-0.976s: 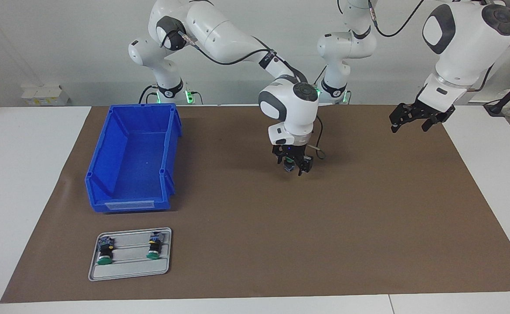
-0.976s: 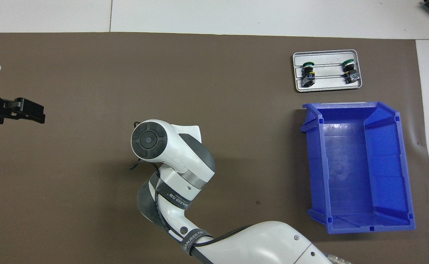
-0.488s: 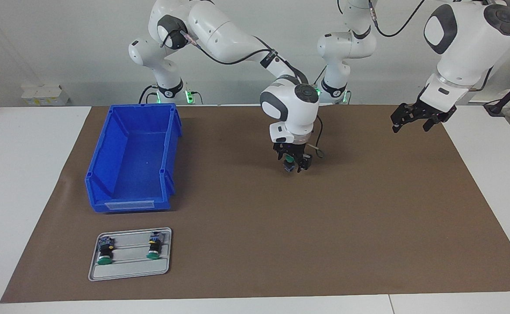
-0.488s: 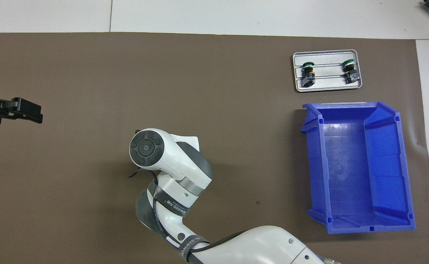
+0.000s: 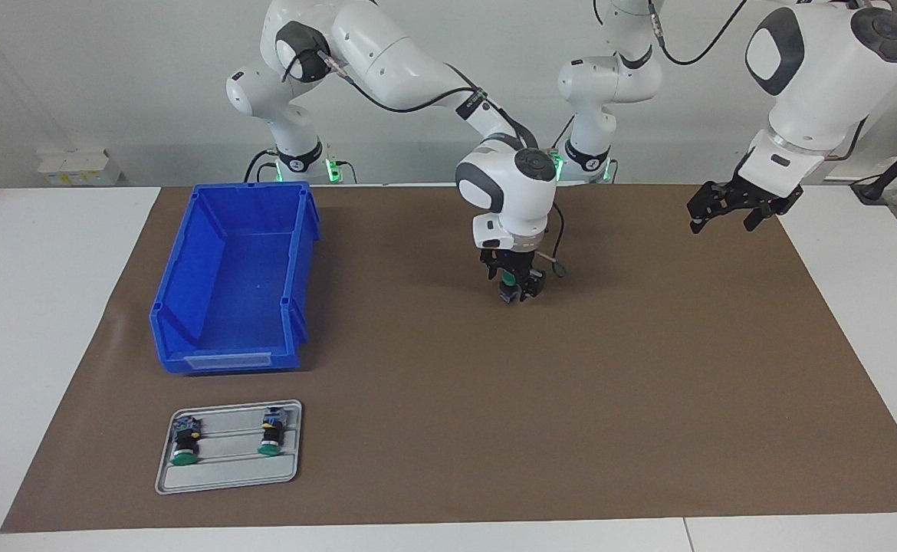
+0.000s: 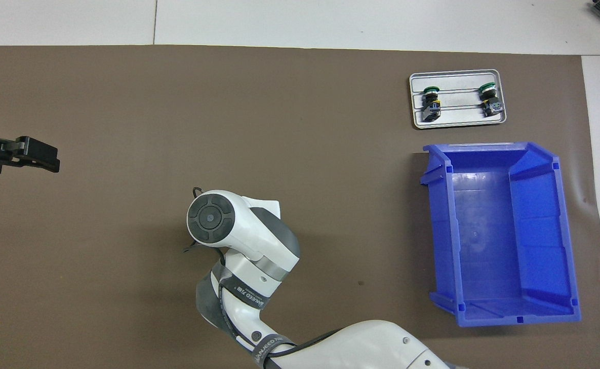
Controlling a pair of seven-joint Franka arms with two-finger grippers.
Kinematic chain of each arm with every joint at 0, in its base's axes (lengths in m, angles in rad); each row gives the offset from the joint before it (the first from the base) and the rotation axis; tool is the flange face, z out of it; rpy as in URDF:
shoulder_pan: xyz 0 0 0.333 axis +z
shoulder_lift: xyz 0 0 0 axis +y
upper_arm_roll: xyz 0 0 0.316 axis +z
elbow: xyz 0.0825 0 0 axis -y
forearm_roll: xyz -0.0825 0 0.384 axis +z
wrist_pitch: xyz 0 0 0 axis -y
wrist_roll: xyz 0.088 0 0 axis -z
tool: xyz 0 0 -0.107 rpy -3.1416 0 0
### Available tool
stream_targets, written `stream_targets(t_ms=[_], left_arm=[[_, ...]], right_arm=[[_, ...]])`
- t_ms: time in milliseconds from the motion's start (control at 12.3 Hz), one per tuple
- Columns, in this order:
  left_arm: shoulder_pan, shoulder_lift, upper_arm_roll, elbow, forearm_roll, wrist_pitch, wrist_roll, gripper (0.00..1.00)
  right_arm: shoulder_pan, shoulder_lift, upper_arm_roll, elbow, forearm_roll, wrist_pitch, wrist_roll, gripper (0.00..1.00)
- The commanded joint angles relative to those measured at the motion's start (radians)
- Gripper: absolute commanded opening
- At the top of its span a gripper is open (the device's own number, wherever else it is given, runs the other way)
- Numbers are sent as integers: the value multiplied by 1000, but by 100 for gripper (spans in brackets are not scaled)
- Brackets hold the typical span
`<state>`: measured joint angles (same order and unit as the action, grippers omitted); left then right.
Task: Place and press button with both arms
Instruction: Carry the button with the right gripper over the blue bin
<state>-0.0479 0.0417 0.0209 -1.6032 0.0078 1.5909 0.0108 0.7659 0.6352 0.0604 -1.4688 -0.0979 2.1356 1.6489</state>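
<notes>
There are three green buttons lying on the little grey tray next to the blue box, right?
Not quite. Only two buttons lie on the grey tray beside the blue box, as the facing view shows. A third button is between the right gripper's open fingers over the middle of the brown mat.

Black band on right arm (image 6: 261, 348): white lettering, partly legible, apparently "ANJEED". Nothing else readable.
</notes>
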Motion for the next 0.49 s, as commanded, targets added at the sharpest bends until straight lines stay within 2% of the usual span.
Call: stream_targets(t_ms=[0,81,163,407], left_arm=[[3,-22,-4,-29,17,17,-5,100],[3,-22,-4,-29,17,17,-5,100],[3,-22,-4,-29,17,17,-5,100],[3,-22,-4,-29,17,17,-5,100]], right_arm=[[-8,-34,6,-42,14,27,25,47],[-8,-34,6,-30,14,12,25,19],[-10,-34,6,-27,12,13,23,0],[-22,-54,6,-25,-5,17,9,0]])
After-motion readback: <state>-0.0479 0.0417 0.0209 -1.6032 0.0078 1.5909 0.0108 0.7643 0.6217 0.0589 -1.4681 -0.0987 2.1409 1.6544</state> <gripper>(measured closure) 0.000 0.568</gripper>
